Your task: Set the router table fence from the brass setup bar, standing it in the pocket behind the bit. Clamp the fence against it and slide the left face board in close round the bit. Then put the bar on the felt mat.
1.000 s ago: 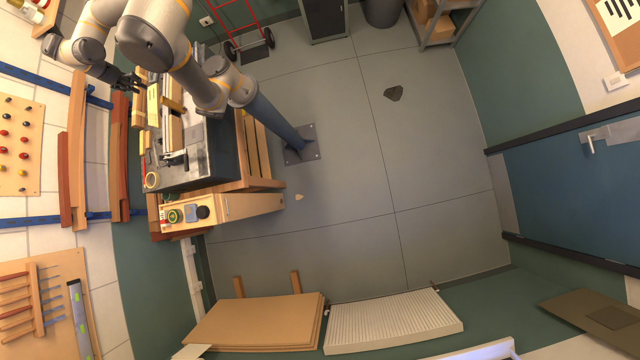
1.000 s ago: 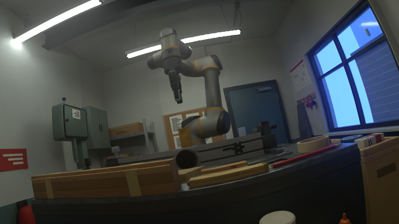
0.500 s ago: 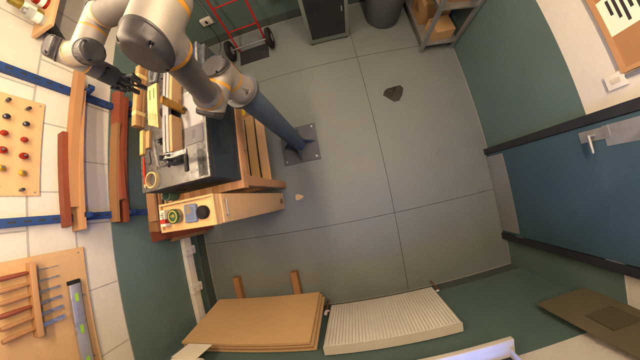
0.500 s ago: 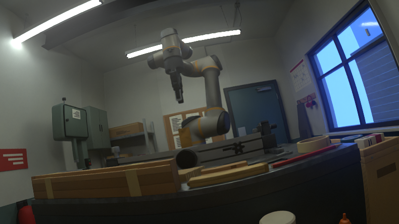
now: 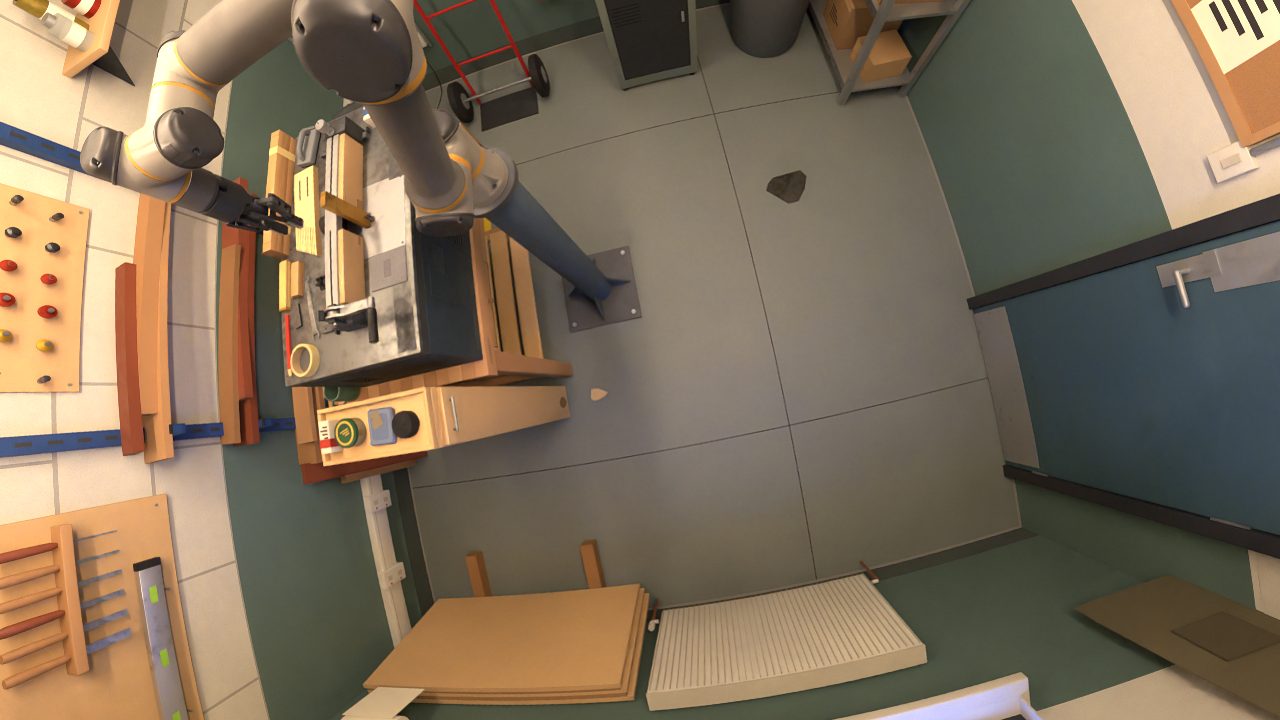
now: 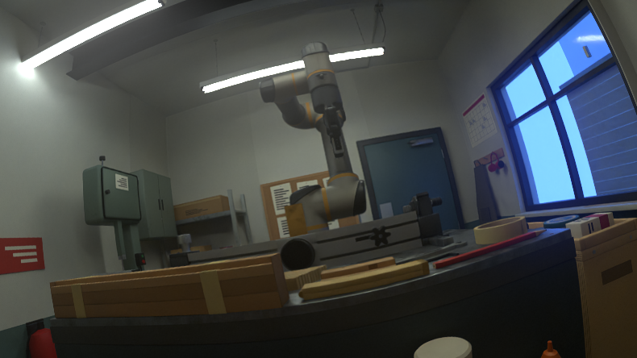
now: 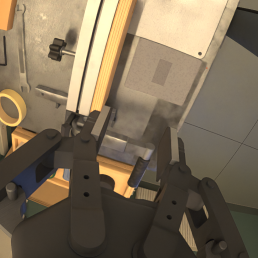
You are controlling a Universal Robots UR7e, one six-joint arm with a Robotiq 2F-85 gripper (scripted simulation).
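The brass setup bar is hidden from me; I cannot pick it out in any view. The router table fence (image 7: pixel 86 57), a pale metal rail with an orange wooden face board (image 7: pixel 112 53), runs along the grey table top (image 5: pixel 358 260). A black star knob (image 7: pixel 57 49) sits behind the fence and a clamp lever with a dark grip (image 7: pixel 140 166) lies at the table's near end. A speckled grey felt mat (image 7: pixel 163 72) lies in front of the fence. My gripper (image 7: pixel 135 135) hangs high above the table's near end, half open and empty.
Wooden boards (image 6: pixel 169 287) are stacked on the table's rear edge by a black dust port (image 6: pixel 297 254). A roll of masking tape (image 7: pixel 11 107), a wrench (image 7: pixel 22 50) and a red pencil (image 6: pixel 487 248) lie on the table. A control box (image 5: pixel 394 425) stands beside it.
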